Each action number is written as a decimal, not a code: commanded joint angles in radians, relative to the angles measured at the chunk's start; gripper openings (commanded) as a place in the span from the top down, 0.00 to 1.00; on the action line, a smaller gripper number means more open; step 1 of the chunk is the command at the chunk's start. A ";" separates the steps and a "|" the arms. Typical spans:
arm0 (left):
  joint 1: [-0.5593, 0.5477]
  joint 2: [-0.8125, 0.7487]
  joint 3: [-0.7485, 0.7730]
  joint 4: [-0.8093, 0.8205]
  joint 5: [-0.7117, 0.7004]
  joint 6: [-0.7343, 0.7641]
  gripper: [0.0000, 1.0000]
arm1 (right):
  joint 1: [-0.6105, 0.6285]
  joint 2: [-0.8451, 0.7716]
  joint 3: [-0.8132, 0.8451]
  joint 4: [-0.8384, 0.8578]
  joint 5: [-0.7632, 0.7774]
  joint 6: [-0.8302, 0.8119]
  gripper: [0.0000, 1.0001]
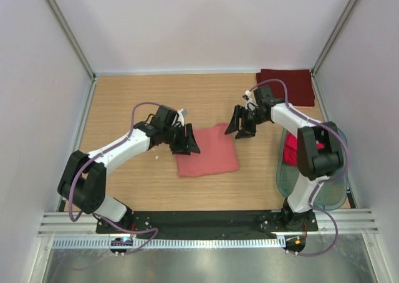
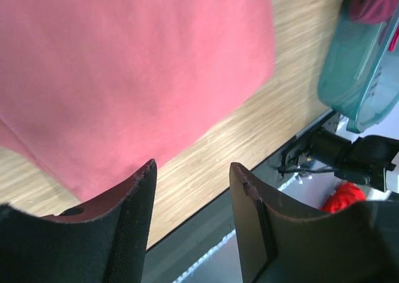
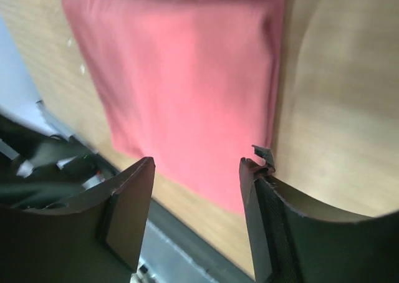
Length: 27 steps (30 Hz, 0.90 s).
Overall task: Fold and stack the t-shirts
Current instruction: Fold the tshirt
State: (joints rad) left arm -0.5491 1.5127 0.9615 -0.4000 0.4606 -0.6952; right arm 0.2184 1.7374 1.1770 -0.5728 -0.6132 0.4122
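Observation:
A folded salmon-pink t-shirt (image 1: pixel 207 151) lies flat in the middle of the table; it also shows in the left wrist view (image 2: pixel 124 71) and the right wrist view (image 3: pixel 187 90). My left gripper (image 1: pixel 186 141) is open and empty, just above the shirt's left edge (image 2: pixel 193 171). My right gripper (image 1: pixel 240 126) is open and empty, above the shirt's far right corner (image 3: pixel 198 164). A folded dark maroon t-shirt (image 1: pixel 287 85) lies at the far right corner. Brighter red-pink shirts (image 1: pixel 290 151) sit crumpled in the tub behind my right arm.
A translucent greenish plastic tub (image 1: pixel 333 192) stands at the right edge of the table, beside the right arm's base; it also shows in the left wrist view (image 2: pixel 355 77). White walls enclose the table on three sides. A black base rail (image 1: pixel 206 219) runs along the near edge.

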 commanded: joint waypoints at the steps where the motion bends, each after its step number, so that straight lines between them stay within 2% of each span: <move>1: 0.005 -0.029 0.065 -0.108 -0.088 0.062 0.48 | -0.005 0.135 0.148 0.007 0.066 -0.104 0.36; 7: 0.087 0.007 0.051 -0.145 -0.192 0.129 0.47 | -0.005 0.263 0.298 -0.024 0.104 -0.229 0.29; 12: 0.193 0.076 0.055 -0.068 -0.134 0.140 0.46 | -0.005 0.317 0.326 -0.025 0.078 -0.253 0.28; 13: 0.207 0.105 0.063 -0.060 -0.125 0.143 0.44 | -0.005 0.323 0.328 -0.027 0.078 -0.251 0.28; 15: 0.230 0.125 0.091 -0.045 -0.102 0.148 0.35 | -0.005 0.324 0.323 -0.029 0.079 -0.245 0.28; 17: 0.238 0.156 0.118 -0.051 -0.094 0.160 0.31 | -0.004 0.315 0.311 -0.033 0.090 -0.233 0.28; 22: 0.233 0.159 0.190 -0.094 -0.120 0.177 0.31 | -0.005 0.274 0.294 -0.081 0.144 -0.178 0.28; 27: 0.160 0.118 0.262 -0.108 -0.206 0.259 0.30 | -0.008 0.208 0.291 -0.133 0.176 -0.107 0.27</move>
State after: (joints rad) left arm -0.3367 1.6749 1.1542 -0.5014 0.2993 -0.5148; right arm 0.2138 2.0422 1.4586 -0.6552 -0.4683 0.2474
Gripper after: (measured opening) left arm 0.687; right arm 0.724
